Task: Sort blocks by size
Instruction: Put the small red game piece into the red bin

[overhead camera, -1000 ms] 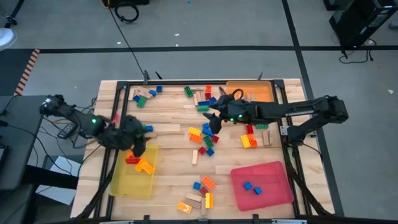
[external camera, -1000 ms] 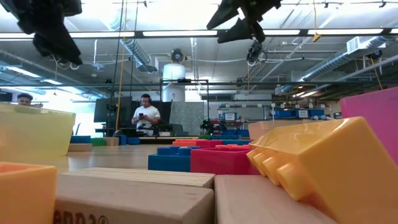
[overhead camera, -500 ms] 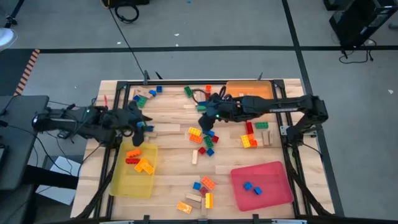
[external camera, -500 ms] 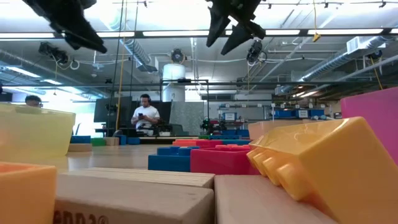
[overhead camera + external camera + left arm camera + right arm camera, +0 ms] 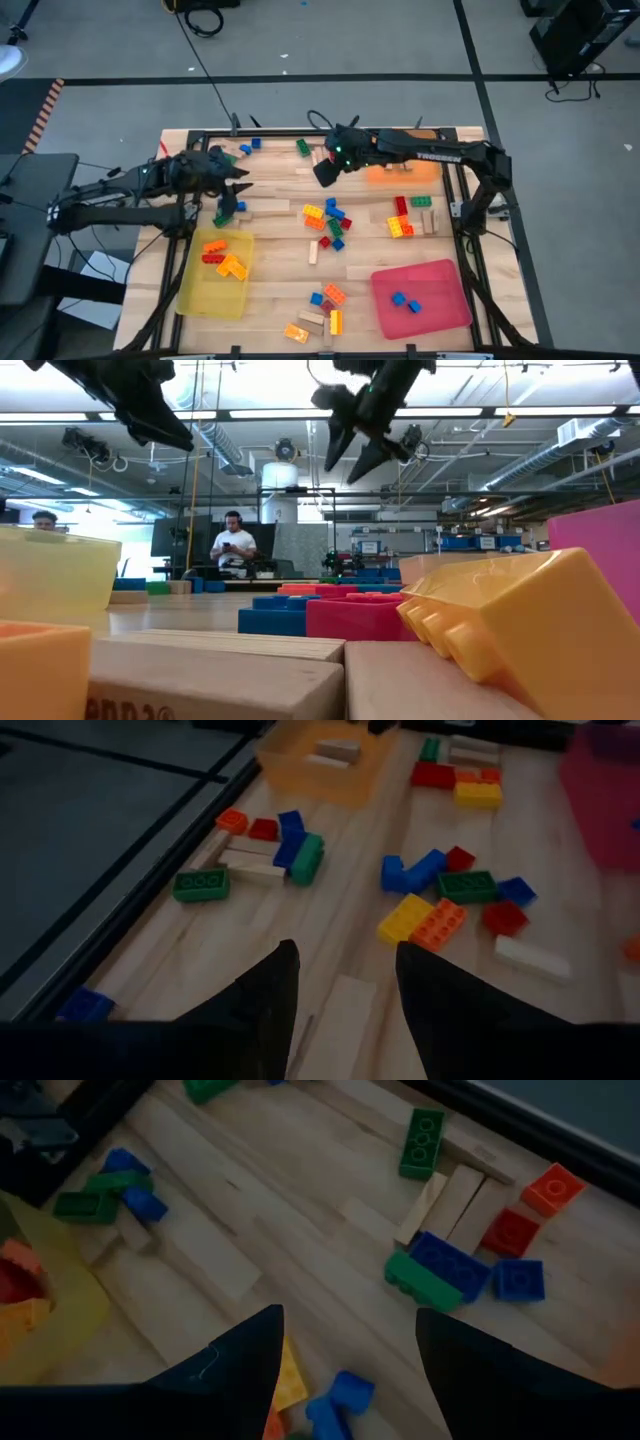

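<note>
1. The table is a pale wooden top in a dark frame, and the blocks lie loose over it in several clusters.
2. Three flat trays sit on it: a yellow tray at the left front with orange and red blocks inside, a red tray at the right front with two blue blocks, and an orange tray at the far right edge.
3. The left gripper hangs above the table's left side, just beyond the yellow tray. Its fingers stand apart with nothing between them.
4. A long tan wooden block lies on the table right under the gap of the left gripper, not touched. A small blue and green pair sits close beside it in the high view.
5. The right gripper hovers over the far middle of the table, its fingers also spread and empty.
6. Below the right gripper lies the central cluster of yellow, orange, blue, red and green blocks. Just beyond it is a far group with a green block, blue blocks, tan pieces and red ones.
7. More blocks lie apart from both grippers: a red, yellow and green set at the right, and an orange, blue and yellow set near the front edge.
</note>
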{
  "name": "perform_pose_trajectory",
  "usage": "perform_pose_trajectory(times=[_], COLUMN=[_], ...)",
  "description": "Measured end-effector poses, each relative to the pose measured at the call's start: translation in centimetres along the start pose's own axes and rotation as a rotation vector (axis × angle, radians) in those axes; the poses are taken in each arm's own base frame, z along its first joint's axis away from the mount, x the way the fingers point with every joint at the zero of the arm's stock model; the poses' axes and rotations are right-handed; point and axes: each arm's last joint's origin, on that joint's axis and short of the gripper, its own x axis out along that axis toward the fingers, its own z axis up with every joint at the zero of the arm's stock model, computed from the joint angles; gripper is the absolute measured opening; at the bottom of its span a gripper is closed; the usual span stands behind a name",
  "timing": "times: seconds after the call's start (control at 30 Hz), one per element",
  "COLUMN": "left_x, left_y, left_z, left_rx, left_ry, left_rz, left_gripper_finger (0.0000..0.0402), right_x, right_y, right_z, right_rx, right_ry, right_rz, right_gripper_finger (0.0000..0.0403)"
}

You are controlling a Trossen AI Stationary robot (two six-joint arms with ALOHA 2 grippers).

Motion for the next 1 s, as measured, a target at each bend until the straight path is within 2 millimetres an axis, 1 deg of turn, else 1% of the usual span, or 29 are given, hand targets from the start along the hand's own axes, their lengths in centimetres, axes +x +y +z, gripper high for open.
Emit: perform_pose_trajectory(times=[0.17, 0.33, 0.47, 0.63, 0.73, 0.87, 1.0], left_x=[0.7, 1.3, 1.8, 2.4, 2.7, 2.8, 2.8], left_y=[0.4, 0.6, 0.7, 0.7, 0.7, 0.7, 0.7], left_z=[0.1, 0.3, 0.4, 0.5, 0.7, 0.9, 0.9], left_rx=[-0.026, -0.06, -0.088, -0.124, -0.137, -0.145, -0.159], left_ry=[0.013, 0.019, 0.03, 0.027, 0.021, 0.0, -0.005], left_rz=[0.026, 0.053, 0.075, 0.083, 0.082, 0.08, 0.08], left_gripper_finger=[0.0177, 0.0177, 0.0177, 0.0177, 0.0177, 0.0177, 0.0177], right_x=[2.9, 5.7, 7.7, 9.6, 10.1, 11.2, 12.3], right_y=[-2.2, -3.9, -5.6, -7.5, -8.0, -8.1, -8.6], right_z=[1.6, 3.1, 3.8, 4.4, 5.4, 6.9, 7.5], right_rx=[0.003, -0.008, -0.039, -0.036, -0.047, -0.103, -0.147], right_ry=[0.056, 0.086, 0.139, 0.207, 0.239, 0.277, 0.372], right_rz=[-0.034, -0.069, -0.104, -0.158, -0.178, -0.19, -0.218], right_gripper_finger=[0.0243, 0.0242, 0.0246, 0.0257, 0.0259, 0.0259, 0.0259])
